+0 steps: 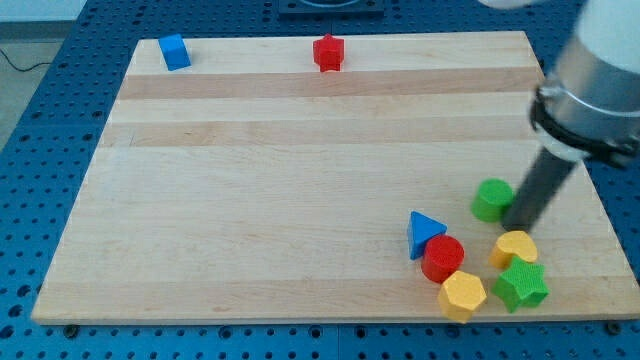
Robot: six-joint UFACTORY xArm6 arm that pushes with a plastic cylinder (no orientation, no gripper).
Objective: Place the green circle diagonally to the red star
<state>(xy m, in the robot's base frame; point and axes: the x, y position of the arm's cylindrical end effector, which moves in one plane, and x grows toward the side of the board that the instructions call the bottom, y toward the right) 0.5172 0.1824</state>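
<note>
Toward the view's lower right, my tip (pixel 516 226) rests on the wooden surface (pixel 300 200), just beside the green circle (pixel 491 200) and on its right, lower side; whether rod and block touch I cannot tell. The tool is a plain rod with nothing to spread or pinch, so it holds nothing. From my tip, the green circle lies up and to the view's left, and the red star (pixel 328 52) lies much farther along roughly that same line, well apart, near the view's top edge. That alignment is what the coming push turns on: I judge a shove up and leftward would carry the circle toward the star.

Just below my tip crowd a yellow block (pixel 514 247), a green star (pixel 521 285), a yellow hexagon (pixel 462 295), a red circle (pixel 442 259) and a blue triangle (pixel 425 232); none touches the green circle. A blue cube (pixel 175 51) sits at the top left.

The arm's pale body is cut off at the view's right and top, and the rod's shaft hides the surface behind it. The red star's points are small and hard to make out.
</note>
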